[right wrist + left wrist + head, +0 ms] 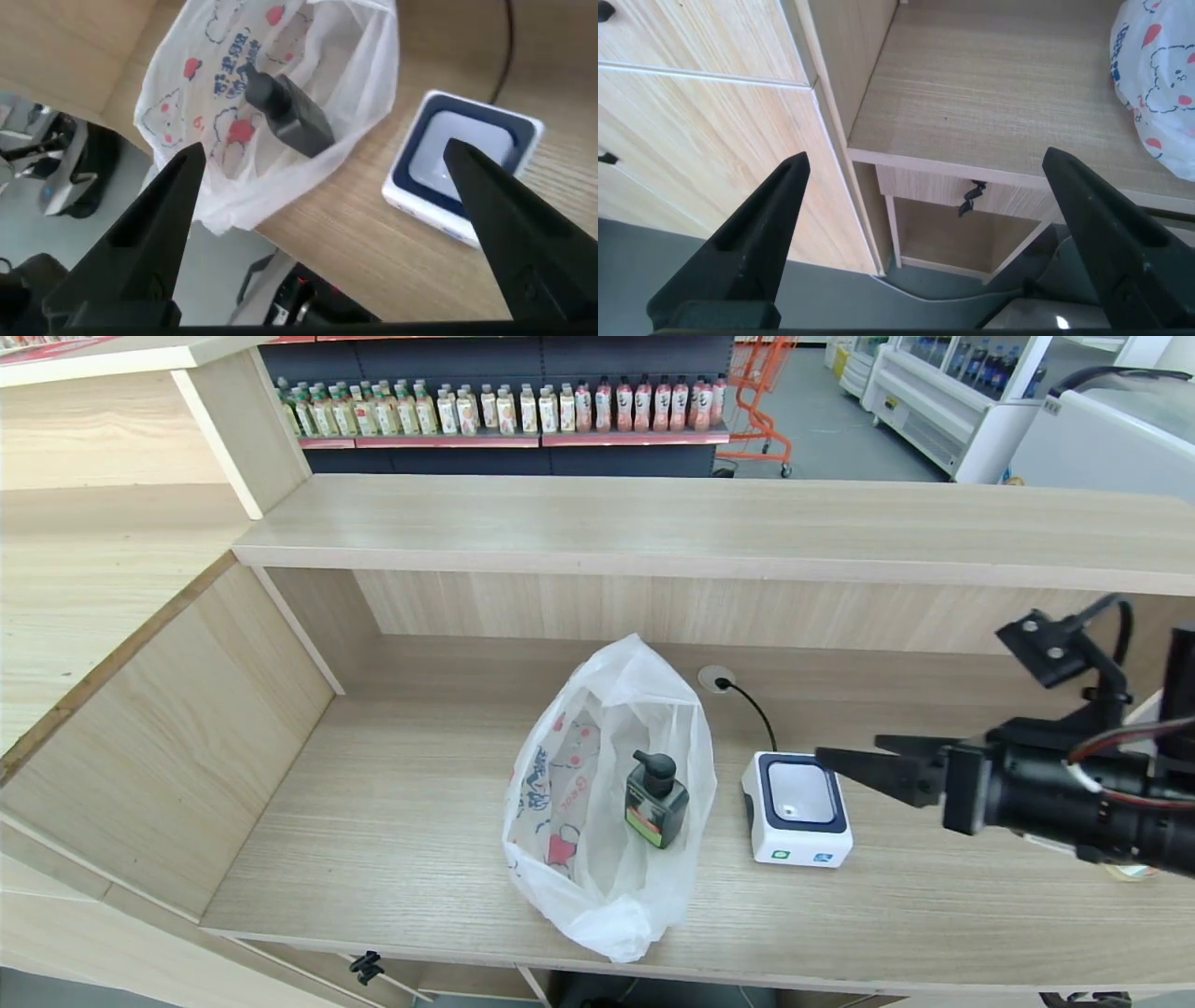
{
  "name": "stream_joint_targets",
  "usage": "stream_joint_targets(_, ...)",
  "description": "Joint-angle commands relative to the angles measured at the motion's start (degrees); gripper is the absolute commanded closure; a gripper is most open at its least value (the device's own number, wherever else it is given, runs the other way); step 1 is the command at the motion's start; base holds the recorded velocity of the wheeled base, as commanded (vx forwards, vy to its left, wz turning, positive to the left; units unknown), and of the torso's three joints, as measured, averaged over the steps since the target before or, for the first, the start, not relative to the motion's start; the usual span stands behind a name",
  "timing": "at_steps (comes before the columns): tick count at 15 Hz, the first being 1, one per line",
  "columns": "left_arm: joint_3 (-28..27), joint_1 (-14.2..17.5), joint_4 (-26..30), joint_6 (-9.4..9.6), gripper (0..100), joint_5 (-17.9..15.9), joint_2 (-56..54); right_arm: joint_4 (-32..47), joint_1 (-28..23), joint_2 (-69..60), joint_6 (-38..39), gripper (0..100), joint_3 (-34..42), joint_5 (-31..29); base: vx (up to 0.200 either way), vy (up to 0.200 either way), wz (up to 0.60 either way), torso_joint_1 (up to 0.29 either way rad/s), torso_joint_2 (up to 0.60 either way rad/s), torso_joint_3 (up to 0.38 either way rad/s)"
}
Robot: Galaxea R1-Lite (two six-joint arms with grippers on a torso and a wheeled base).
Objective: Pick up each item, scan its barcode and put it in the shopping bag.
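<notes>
From the head view we saw the shopping bag (607, 803) standing open near the middle of the table (392, 840), close to its front edge, with a dark pump bottle (656, 800) inside. The scanner (796, 807) sat just beside the bag on the side of the table's right edge, its cable (752, 705) running toward the back edge. The right gripper (848, 749) hovered by the scanner's right side, jaws wide and holding nothing. The left wrist view added the left gripper (926, 157) (jaws wide too, empty) off the table's front left corner, with bare tabletop between that corner and the bag.
</notes>
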Motion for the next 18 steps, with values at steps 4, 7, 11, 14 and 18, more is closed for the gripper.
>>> stream_joint_targets(4,0.0,-0.1,0.0,-0.01,0,0.1,0.0,1.7,-6.3,-11.2,-1.2,0,5.5,-1.0,0.000,0.000,0.00,0.000,0.00,0.000)
stream_joint_targets(7,0.0,-0.1,0.0,-0.01,0,0.0,0.1,1.7,-7.5,-11.0,-1.2,0,5.5,-1.0,-0.133,0.000,0.00,0.000,0.00,0.003)
stream_joint_targets(11,0.0,0.0,0.0,-0.10,0,0.0,0.0,1.7,-10.7,-11.3,-2.3,0,8.0,-1.2,-0.150,0.000,0.00,0.005,0.00,-0.001)
stream_joint_targets(14,0.0,0.0,0.0,-0.10,0,0.0,0.2,1.7,-12.3,-11.3,-2.4,0,9.0,-1.7,0.000,-0.067,0.00,0.002,0.00,0.002)
stream_joint_targets(18,0.0,0.0,0.0,-0.10,0,0.0,0.1,1.7,-12.5,-11.2,-2.3,0,10.4,-8.5,0.000,-0.200,0.00,0.004,0.01,0.000)
